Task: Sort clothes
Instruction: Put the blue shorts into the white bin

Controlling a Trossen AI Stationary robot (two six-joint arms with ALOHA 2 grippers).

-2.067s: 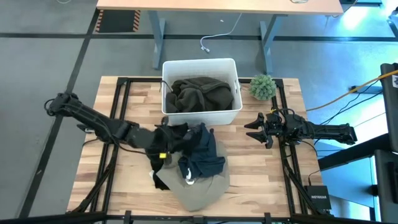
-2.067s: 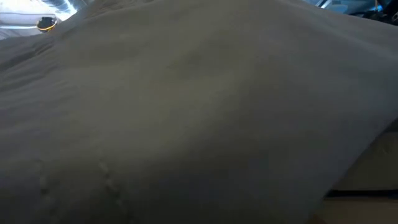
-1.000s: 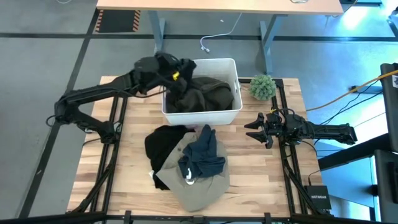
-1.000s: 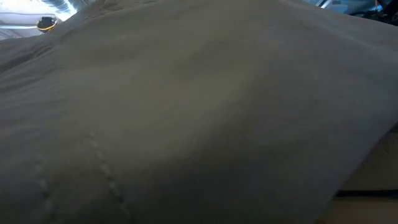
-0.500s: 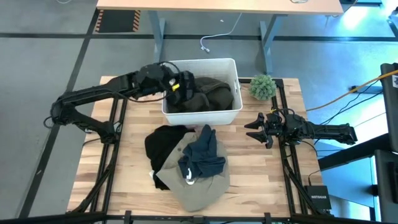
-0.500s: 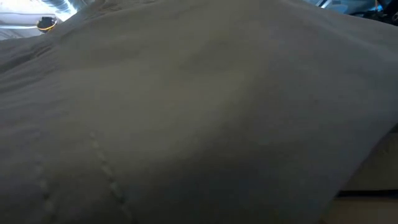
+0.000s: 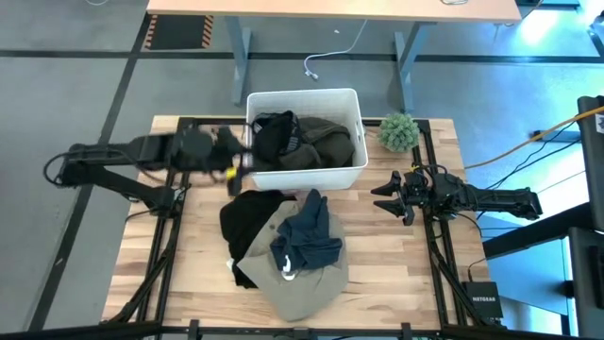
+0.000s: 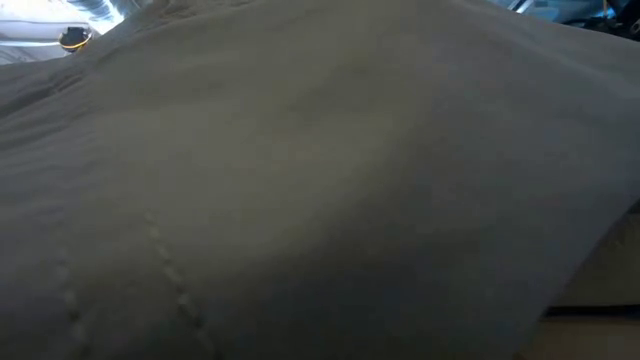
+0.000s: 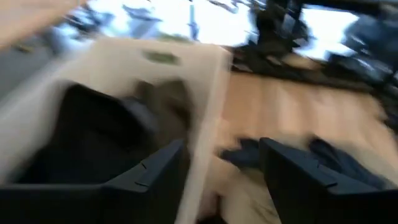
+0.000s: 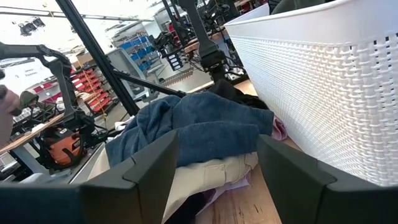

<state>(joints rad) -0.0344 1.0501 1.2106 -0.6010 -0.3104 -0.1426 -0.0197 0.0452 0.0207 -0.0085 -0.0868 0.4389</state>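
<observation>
With a black garment [image 7: 274,135] and an olive one [image 7: 316,144] lying in the white bin [image 7: 307,176], the left gripper [image 7: 233,162], fingers spread and empty, sits just outside its wall, while the rest of the clothes [image 7: 288,241] lie heaped on the table [image 7: 189,264] between it and the idle, open-fingered right gripper [image 7: 381,196].

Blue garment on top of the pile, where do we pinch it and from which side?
Pinch the raised crumpled folds at the middle of the blue garment, probably coming straight down. It lies bunched on top of the khaki garment, with the black garment beside it, so a top pinch likely lifts it alone. The open left gripper is nearer than the right gripper.
</observation>
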